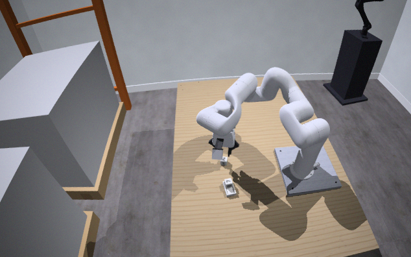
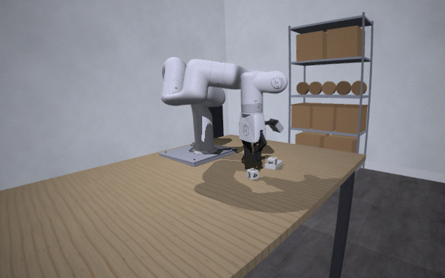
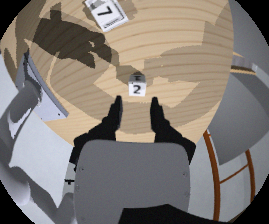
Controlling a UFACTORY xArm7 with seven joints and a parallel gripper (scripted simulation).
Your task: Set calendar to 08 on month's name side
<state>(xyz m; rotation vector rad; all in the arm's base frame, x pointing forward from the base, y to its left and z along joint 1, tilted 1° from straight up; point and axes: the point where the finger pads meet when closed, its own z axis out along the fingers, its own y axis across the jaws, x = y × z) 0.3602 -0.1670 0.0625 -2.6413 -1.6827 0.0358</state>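
The step in hand is judged to be the turning of the loose cube [image 3: 137, 88] on the table [image 2: 116, 210], apart from the tray [image 3: 106, 10], so that a wanted digit can be brought to the reading side. The pincer [image 3: 135, 113] is seen standing half open with nothing held between its fingers, and it hangs above the table with the jaws pointing down. The loose cube lies on the wood just ahead of the fingertips in the wrist view, not touching them, with a 2 shown on its upper face; in the exterior view another face seems to carry a 4. The tray lies farther ahead and to one side of the pincer, well apart, with the other cube [image 2: 272, 161] standing in it, a 7 on top. A fresh grasp of the loose cube across a different pair of faces is judged to be called for next, so that it can be tipped again.
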